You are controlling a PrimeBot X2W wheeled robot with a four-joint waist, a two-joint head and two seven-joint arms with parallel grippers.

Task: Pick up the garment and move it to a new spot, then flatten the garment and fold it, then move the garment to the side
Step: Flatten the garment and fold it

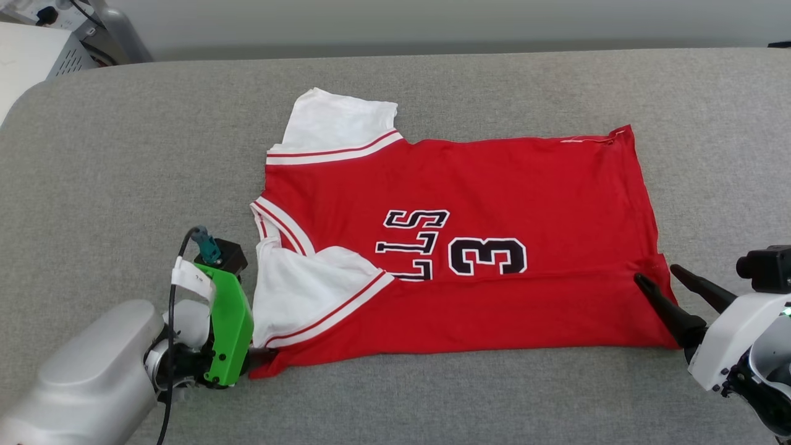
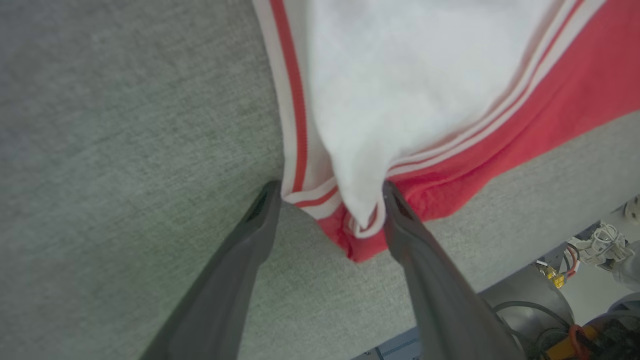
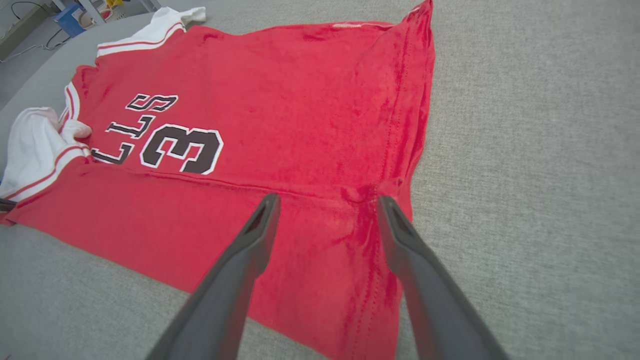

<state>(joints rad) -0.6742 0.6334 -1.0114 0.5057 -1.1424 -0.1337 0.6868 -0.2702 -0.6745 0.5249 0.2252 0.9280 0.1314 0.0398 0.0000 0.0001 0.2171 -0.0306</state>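
Grey woven fabric surface [image 1: 123,154] under shirt [image 1: 494,185], partly folded at centre; pale wall [image 1: 432,18] behind, white box [image 1: 31,62] far left.
Left wrist: left gripper [image 2: 327,192] fingers apart, straddling shirt corner; cables [image 2: 600,242] beyond surface edge.
Right wrist: right gripper [image 3: 327,200] fingers apart over hem.

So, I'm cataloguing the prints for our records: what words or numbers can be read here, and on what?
"LLS": black lettering on the red jersey; the rest is hidden by a fold.
"3": black number beside it, same jersey.
White tag on the left arm's cable: too small to read.
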